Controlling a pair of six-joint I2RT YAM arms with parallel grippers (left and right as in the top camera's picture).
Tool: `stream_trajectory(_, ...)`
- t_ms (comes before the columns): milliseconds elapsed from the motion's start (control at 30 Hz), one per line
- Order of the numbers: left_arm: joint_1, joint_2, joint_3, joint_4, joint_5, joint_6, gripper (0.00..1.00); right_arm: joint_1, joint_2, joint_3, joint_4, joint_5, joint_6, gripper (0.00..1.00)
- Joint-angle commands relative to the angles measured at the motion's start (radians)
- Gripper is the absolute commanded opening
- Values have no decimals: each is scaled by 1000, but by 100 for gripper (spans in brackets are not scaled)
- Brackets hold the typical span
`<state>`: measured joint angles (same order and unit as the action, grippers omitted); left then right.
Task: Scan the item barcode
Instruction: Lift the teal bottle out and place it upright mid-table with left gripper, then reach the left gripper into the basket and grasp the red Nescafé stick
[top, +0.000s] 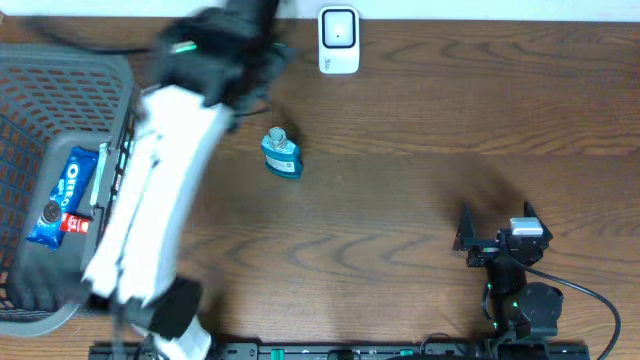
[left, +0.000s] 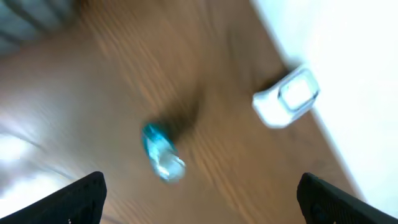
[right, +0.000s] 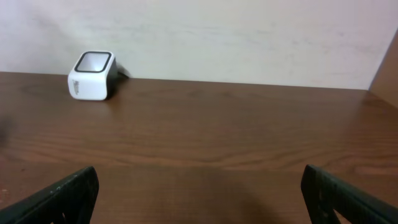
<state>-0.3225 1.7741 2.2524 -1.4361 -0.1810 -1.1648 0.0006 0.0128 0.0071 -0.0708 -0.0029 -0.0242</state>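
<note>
- Overhead, the count: one blue bottle (top: 283, 156), one white scanner (top: 339, 41), one grey basket (top: 40, 90) with one Oreo pack (top: 66, 195) inside, two arms.
- Left arm (top: 160, 200) a white blur, stretched from the near edge toward the far one; bottle just to its right, scanner beyond the bottle.
- Right gripper (top: 497, 230) spread wide, empty, touching nothing; bottle well off to its left.
- Bottle apparently standing upright, cap on top.
- Left wrist view, everything smeared: left gripper (left: 202, 196) wide open, fingers (left: 84, 196) out at either side of the frame, nothing gripped, nothing touched.
- One bottle ahead, nearer the left finger, clear of both; paler end closer to the gripper, too blurred to say more.
- One scanner ahead and off to the right, near the pale wall (left: 348, 37).
- Right wrist view, sharp: right gripper open to the full, nothing between the fingers; one scanner far ahead to the left, at the foot of the wall.
</note>
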Motion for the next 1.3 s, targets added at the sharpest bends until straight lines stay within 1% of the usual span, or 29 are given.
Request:
stream_trajectory(0, 186, -118, 29, -82, -55, 100, 98, 10, -4, -2, -4, 9, -7, 99)
stream_trajectory(67, 307, -158, 29, -129, -55, 123, 98, 10, -4, -2, -4, 9, -7, 99)
stream_trajectory(133, 420, -176, 29, -143, -43, 189, 98, 10, -4, -2, -4, 9, -7, 99)
stream_trajectory(200, 564, -173, 26, -155, -7, 270, 98, 10, -4, -2, -4, 9, -7, 99)
stream_trajectory(333, 673, -154, -27, -159, -6, 277, 98, 10, -4, -2, -4, 9, -7, 99)
stream_trajectory(500, 739, -130, -148, -95, -6, 277, 98, 10, -4, -2, -4, 9, -7, 99)
stream_trajectory(600, 756, -123, -261, -3, -6, 324, 98, 10, -4, -2, -4, 9, -7, 99)
stream_trajectory(767, 756, -121, -483, 187, -6, 327, 98, 10, -4, -2, -4, 9, -7, 99)
stream_trajectory(867, 767, -120, -606, 275, -6, 317, 98, 10, -4, -2, -4, 9, -7, 99)
stream_trajectory(967, 803, -120, -699, 296, -6, 283, 98, 10, -4, -2, -4, 9, -7, 99)
stream_trajectory(1033, 838, -120, -750, 311, -6, 281, 98, 10, -4, -2, -4, 9, -7, 99)
stream_trajectory(1100, 873, -120, -797, 331, 2, 309, 98, 10, -4, -2, -4, 9, -7, 99)
stream_trajectory(1267, 930, -120, -928, 424, 98, 417, 98, 10, -4, -2, -4, 9, -7, 99)
